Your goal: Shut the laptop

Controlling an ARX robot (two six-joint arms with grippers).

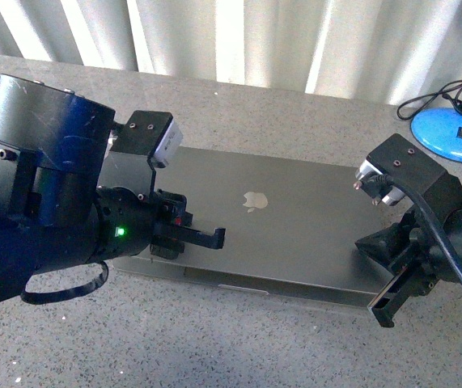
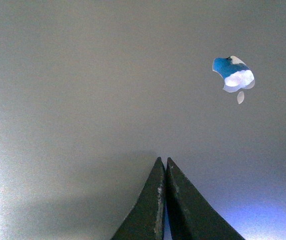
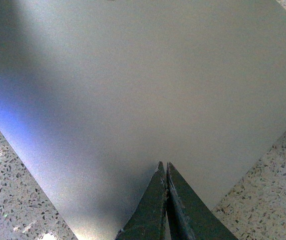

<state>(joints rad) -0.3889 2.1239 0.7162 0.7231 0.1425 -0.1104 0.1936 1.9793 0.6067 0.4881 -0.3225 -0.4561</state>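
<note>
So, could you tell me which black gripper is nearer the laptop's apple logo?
The left gripper, beside the pale apple logo; the right gripper sits at a corner of the grey metal laptop.

Laptop point(image 1: 295, 226): plain matt silver-grey lid, its apple logo point(image 1: 254, 200) paler (mirroring blue and white in my left wrist view). Table point(image 1: 214, 347): grey stone, finely speckled black and white. My left gripper point(image 1: 217, 237) and right gripper point(image 1: 386, 305): black; my left arm point(image 1: 44, 202) dark blue, one green light point(image 1: 120, 232). Disc point(image 1: 451, 133): bright blue. Curtain point(image 1: 231, 40): white-grey stripes.
</note>
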